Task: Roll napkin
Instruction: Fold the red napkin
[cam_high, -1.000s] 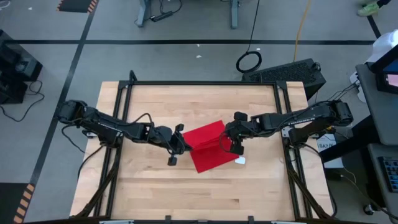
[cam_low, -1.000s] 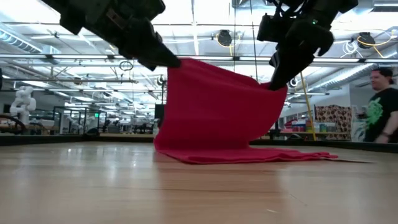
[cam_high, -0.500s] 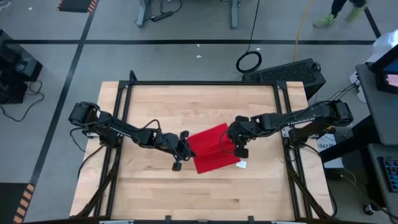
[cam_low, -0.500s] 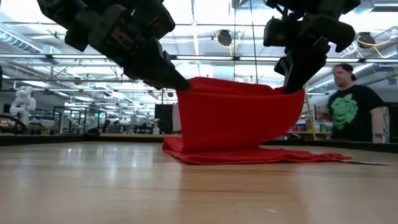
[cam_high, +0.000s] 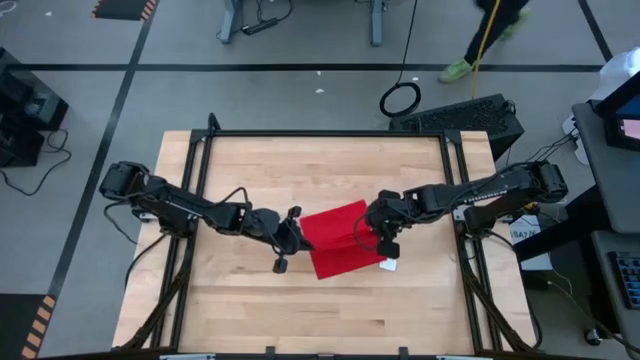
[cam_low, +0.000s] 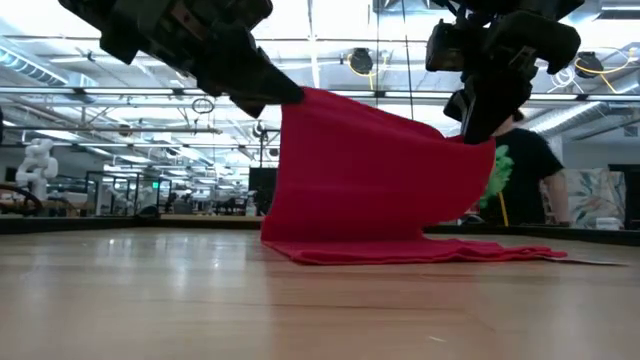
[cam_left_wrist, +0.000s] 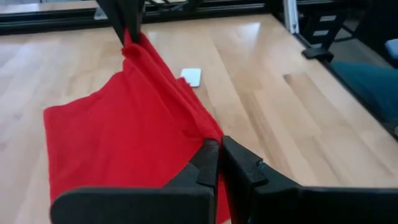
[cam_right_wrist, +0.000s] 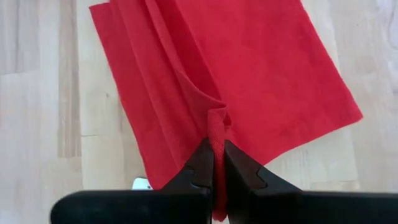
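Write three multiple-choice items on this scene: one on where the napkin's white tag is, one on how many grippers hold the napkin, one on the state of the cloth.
1. Where is the small white tag?
A. On the table by the napkin's edge, below the right gripper in the high view
B. Under the left arm's base
C. Hanging off the table's far edge

2. How many grippers grip the napkin?
A. None
B. One
C. Two

3. What state is the napkin in?
A. Rolled into a tight tube
B. Partly lifted, its lower part on the table
C. Lying wholly flat

Answers:
1. A: the tag lies on the wood just below the right gripper.
2. C: the left gripper and the right gripper each pinch an edge, as both wrist views show.
3. B: in the low view the cloth hangs between the grippers while its lower part rests on the table.
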